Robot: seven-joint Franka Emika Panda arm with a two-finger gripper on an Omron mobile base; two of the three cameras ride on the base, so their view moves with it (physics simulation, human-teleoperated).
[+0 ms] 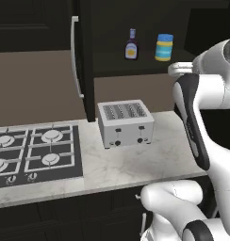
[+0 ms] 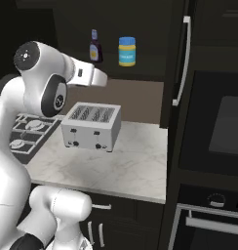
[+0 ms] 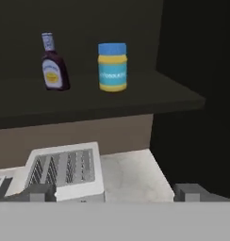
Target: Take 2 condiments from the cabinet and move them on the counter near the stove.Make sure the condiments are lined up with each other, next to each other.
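Note:
Both condiments stand upright side by side on the dark shelf [image 3: 88,106] of the open cabinet, whose door with its silver handle [image 1: 75,56] is swung out to the left. The squat jar [image 3: 112,67] [image 1: 164,47] [image 2: 127,51] has a blue lid. Left of it is the small dark bottle [image 3: 52,63] [image 1: 131,45] [image 2: 95,47]. My gripper [image 3: 116,193] is open wide and holds nothing. It hangs in front of and roughly level with the shelf, above the counter [image 1: 135,164], well short of both condiments. At the counter's left end lies the stove [image 1: 36,150] [image 2: 28,132].
A silver toaster [image 1: 125,122] [image 2: 91,124] [image 3: 65,169] stands on the counter under the shelf, between the stove and my arm. To the right rises a tall dark unit with a long handle [image 2: 182,63] and an oven [image 2: 223,132].

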